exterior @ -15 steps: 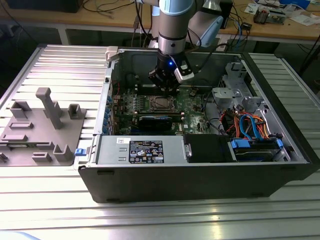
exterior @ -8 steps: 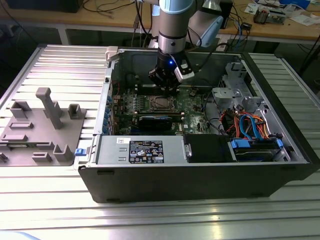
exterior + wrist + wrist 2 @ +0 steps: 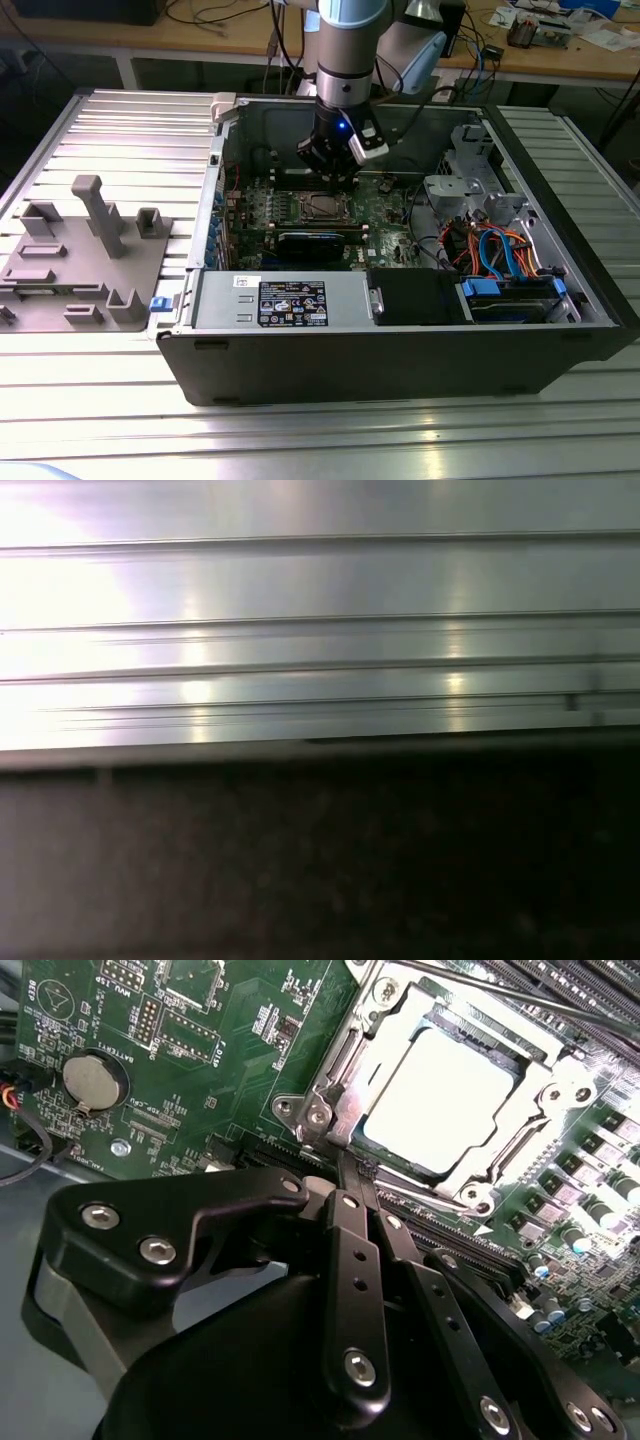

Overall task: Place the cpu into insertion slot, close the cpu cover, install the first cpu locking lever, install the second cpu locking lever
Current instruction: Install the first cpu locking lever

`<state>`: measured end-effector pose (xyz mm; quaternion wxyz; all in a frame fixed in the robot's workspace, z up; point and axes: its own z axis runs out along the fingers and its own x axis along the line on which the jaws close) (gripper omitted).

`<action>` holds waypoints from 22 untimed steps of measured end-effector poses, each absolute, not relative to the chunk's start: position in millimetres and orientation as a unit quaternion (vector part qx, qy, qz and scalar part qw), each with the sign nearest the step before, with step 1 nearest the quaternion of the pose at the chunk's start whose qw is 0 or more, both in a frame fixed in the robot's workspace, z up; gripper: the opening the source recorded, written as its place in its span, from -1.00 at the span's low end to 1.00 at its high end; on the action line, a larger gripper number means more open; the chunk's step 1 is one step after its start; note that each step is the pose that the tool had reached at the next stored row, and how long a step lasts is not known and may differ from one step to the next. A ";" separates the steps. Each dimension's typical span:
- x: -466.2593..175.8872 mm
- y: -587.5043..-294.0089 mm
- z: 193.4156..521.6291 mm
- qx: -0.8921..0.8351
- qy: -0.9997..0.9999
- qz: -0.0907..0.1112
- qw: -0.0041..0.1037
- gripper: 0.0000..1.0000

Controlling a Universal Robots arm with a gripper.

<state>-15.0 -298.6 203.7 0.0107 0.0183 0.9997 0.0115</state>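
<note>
Already cpu (image 3: 440, 1085) inside insertion slot (image 3: 352, 1060)

Large black-and-white label (image 3: 292, 303) on the front face of the grey metal power supply box (image 3: 280, 300), exterior view: blocks of print and symbols, too small to make out.

Small white sticker (image 3: 247, 281) near the same box's top edge: print unreadable.

Green motherboard (image 3: 230, 1070), second wrist view: white silkscreen lettering and component codes around the round silver coin battery (image 3: 93, 1078).
</note>
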 end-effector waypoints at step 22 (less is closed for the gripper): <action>-14.7 -299.6 201.1 0.018 1.000 0.003 0.011 -0.79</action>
